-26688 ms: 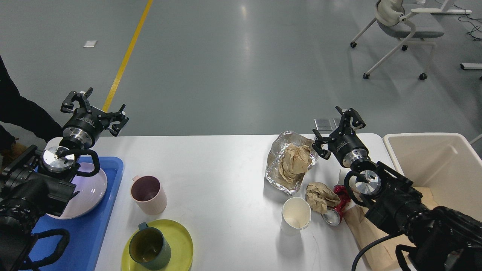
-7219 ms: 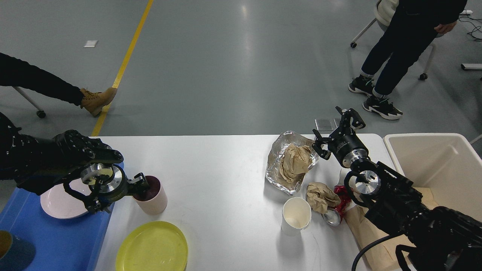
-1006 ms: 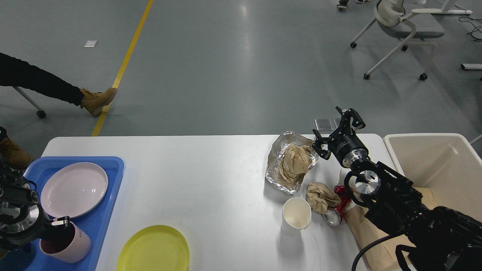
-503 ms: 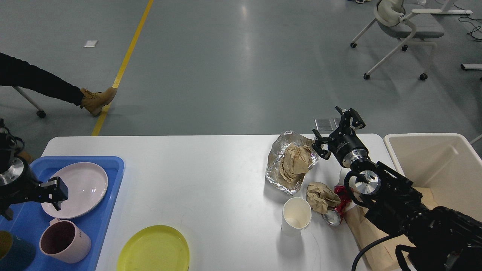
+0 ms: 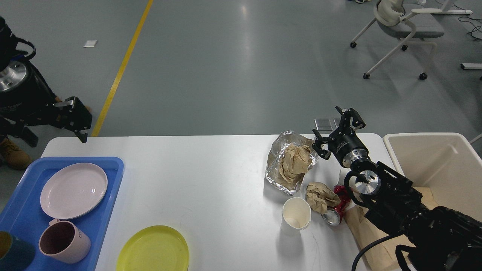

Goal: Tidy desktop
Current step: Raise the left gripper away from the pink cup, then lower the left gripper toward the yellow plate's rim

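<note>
The white desktop [image 5: 211, 177] fills the lower view. My left gripper [image 5: 77, 120] hangs open and empty above the table's back left corner. Below it a blue tray [image 5: 111, 180] holds a pink plate [image 5: 73, 190], a pink mug [image 5: 64, 241] and a dark green mug [image 5: 9, 254] at the view's edge. A yellow plate [image 5: 154, 250] lies on the desktop beside the tray. My right gripper [image 5: 335, 128] is open and empty, just right of a foil sheet [image 5: 276, 169] holding crumpled brown paper [image 5: 295, 160].
A white paper cup [image 5: 296, 216] stands upright near a brown paper ball [image 5: 320, 195], a crushed red can [image 5: 335, 212] and a brown paper bag [image 5: 361, 229]. A cream bin [image 5: 433, 158] stands at the right. An office chair [image 5: 403, 26] stands far behind.
</note>
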Robot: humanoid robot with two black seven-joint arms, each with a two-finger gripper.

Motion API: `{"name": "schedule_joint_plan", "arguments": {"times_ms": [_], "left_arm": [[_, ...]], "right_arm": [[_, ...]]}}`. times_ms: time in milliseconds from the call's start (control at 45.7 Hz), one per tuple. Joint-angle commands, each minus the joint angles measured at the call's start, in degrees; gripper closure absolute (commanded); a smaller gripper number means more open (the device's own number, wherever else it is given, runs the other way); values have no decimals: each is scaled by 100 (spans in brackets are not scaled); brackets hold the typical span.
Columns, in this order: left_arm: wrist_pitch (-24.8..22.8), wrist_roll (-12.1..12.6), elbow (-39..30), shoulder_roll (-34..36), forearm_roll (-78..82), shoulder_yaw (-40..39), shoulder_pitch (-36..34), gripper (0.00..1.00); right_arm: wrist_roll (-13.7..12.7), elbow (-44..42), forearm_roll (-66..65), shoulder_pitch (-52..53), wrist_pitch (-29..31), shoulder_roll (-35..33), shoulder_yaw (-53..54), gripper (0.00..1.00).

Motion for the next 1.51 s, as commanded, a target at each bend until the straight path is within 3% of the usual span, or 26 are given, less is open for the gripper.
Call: {"name": "schedule_joint_plan", "arguments": {"times_ms": [0, 241, 372, 416, 438, 612, 700, 1006, 1334, 1488], "left_arm": [[-81, -119, -6, -147, -313, 10, -576, 6], [-81, -137, -339, -516, -665, 36, -1070, 6], [21, -339, -726, -499, -674, 27, -1061, 8], [328, -409, -893, -481, -674, 27, -1043, 8], [774, -436, -1085, -472, -674, 36, -1000, 8], [2771, -418, -1965, -226, -647, 18, -719, 8], [3221, -392, -2054, -138, -647, -52, -464, 8], [3169, -374, -1984, 55, -665, -886, 1214, 8], [2168, -330, -1114, 20, -621, -1107, 2629, 6], [2149, -304, -824, -138, -542, -1335, 3315, 6]], "right_arm": [[0, 0, -1, 0, 0, 7, 5, 0], [0, 0, -1, 0, 0, -1, 4, 0], [0, 0, -1, 0, 0, -1, -4, 0], [0, 0, -9, 0, 0, -1, 5, 0], [0, 0, -1, 0, 0, -1, 5, 0], [0, 0, -1, 0, 0, -1, -4, 0], [0, 0, -1, 0, 0, -1, -4, 0], [0, 0, -1, 0, 0, -1, -4, 0], [0, 0, -1, 0, 0, 7, -4, 0], [0, 0, -9, 0, 0, -1, 4, 0]]}}
